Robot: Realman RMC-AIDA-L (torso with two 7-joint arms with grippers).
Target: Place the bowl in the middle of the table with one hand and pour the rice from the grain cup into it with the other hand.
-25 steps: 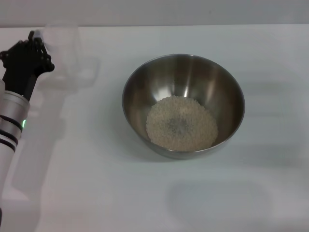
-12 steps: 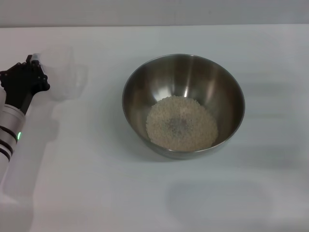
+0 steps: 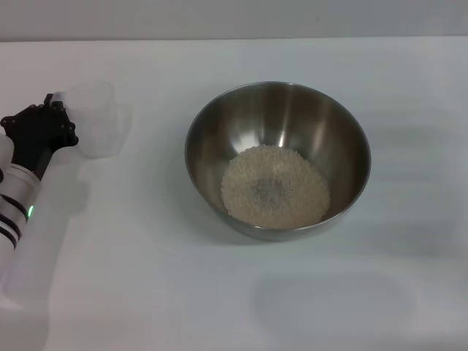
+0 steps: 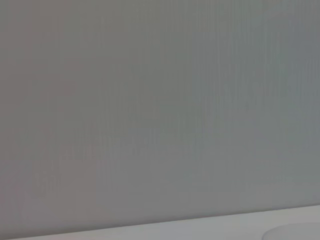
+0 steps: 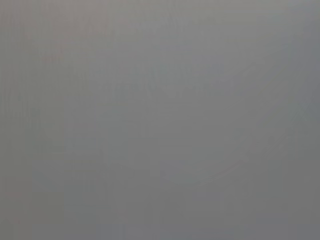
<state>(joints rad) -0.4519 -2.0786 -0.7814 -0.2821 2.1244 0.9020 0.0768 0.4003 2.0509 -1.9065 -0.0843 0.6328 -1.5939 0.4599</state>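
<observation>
The steel bowl (image 3: 278, 110) stands in the middle of the white table (image 3: 146, 278) in the head view. A pale mound of rice (image 3: 275, 185) lies in its bottom. My left gripper (image 3: 60, 117) is at the table's left side, shut on the handle of the clear grain cup (image 3: 95, 121). The cup looks empty and is held low over the table, well left of the bowl. My right gripper is out of view. The right wrist view shows only plain grey; the left also shows a strip of white table along its bottom edge.
The table's far edge (image 3: 234, 39) runs along the top of the head view. My left forearm (image 3: 16, 197) reaches in from the lower left.
My left gripper has carried the grain cup down and toward me, lowering it near the table at the left. The bowl and rice have not moved.
</observation>
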